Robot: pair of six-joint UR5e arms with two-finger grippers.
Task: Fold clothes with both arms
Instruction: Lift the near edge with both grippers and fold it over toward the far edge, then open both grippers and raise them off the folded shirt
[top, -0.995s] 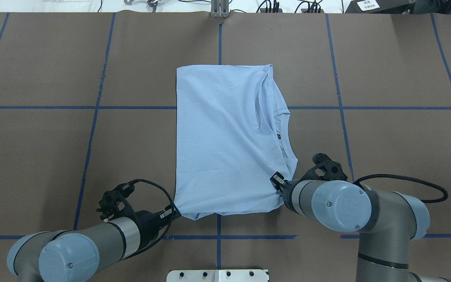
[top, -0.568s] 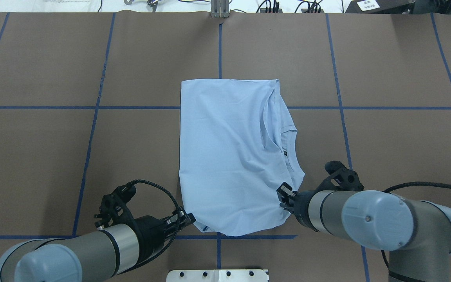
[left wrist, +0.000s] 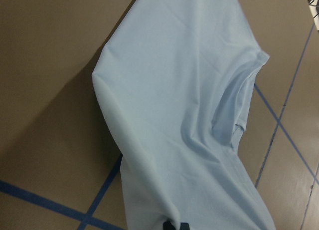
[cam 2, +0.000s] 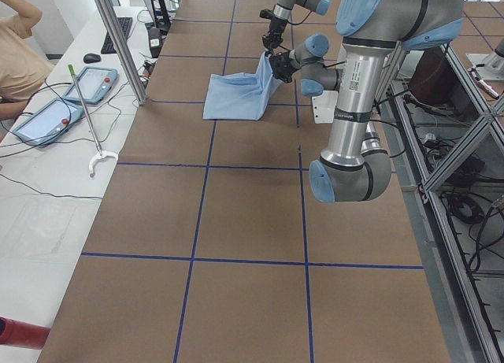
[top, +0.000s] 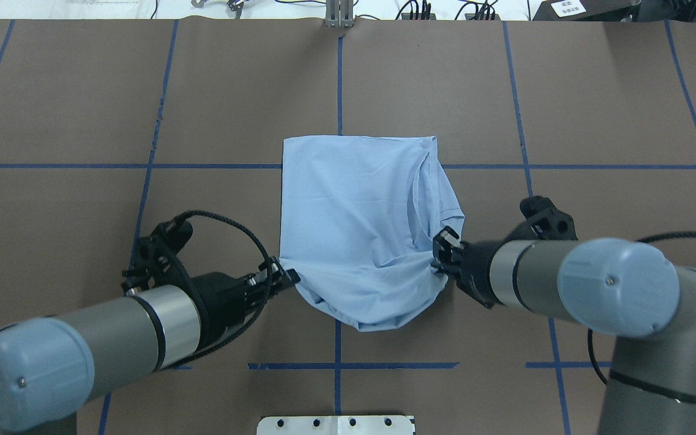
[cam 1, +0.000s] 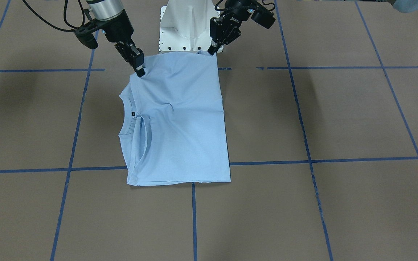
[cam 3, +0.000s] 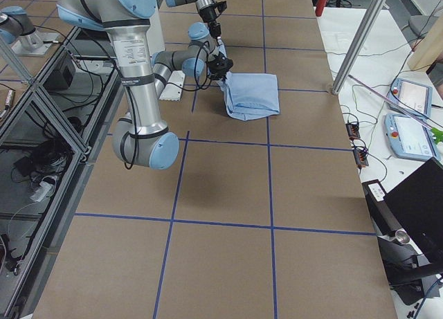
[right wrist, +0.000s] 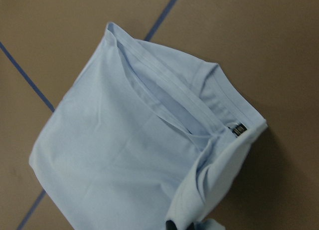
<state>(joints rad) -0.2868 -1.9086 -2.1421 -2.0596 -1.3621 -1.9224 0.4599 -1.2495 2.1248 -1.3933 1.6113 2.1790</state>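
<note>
Brown bench (top: 52,90) is gridded with blue tape (top: 82,165); tablets (cam 2: 47,120) are parked beside it, left edge of the side view. Mid-frame overhead, the folded T-shirt (top: 360,229) is held up by its lower corners, left gripper (top: 287,277) and right gripper (top: 440,254) jaws clamped on it.

The light blue short-sleeved T-shirt (top: 354,241) is soft, matt cloth with small creases. The black left gripper (top: 286,278) and black right gripper (top: 441,255), both pinching it, look like dull plastic. Behind them, the silver-grey tube arms (top: 171,326) shine like smooth metal. Under the grippers, the flat brown table cover (top: 596,211) looks matt like paper, with blue tape lines (top: 203,165).
</note>
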